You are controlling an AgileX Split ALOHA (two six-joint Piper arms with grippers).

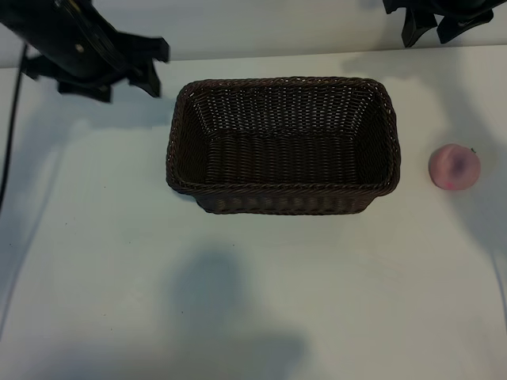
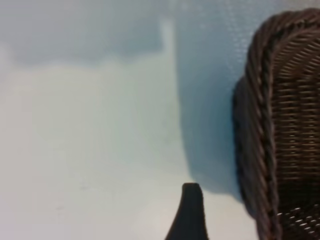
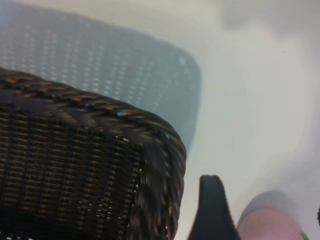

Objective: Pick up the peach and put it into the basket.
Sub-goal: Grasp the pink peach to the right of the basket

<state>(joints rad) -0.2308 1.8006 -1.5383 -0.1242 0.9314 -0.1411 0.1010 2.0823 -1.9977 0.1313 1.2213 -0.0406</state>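
Note:
The peach (image 1: 454, 167), small, pale pink with a darker blush, lies on the white table to the right of the basket (image 1: 283, 145). The basket is dark brown wicker and holds nothing. My right gripper (image 1: 429, 32) hangs open at the far right corner, behind the peach and apart from it. In the right wrist view the peach (image 3: 272, 225) shows beside one dark finger (image 3: 212, 210), with the basket's corner (image 3: 150, 145) close by. Off the basket's far left corner hangs my left gripper (image 1: 156, 66), open and holding nothing. The left wrist view shows one finger (image 2: 191, 212) beside the basket's rim (image 2: 260, 125).
The white table (image 1: 253, 301) stretches bare in front of the basket, with soft shadows on it. A black cable (image 1: 9, 134) runs down the left edge. The table's far edge meets a pale wall behind both arms.

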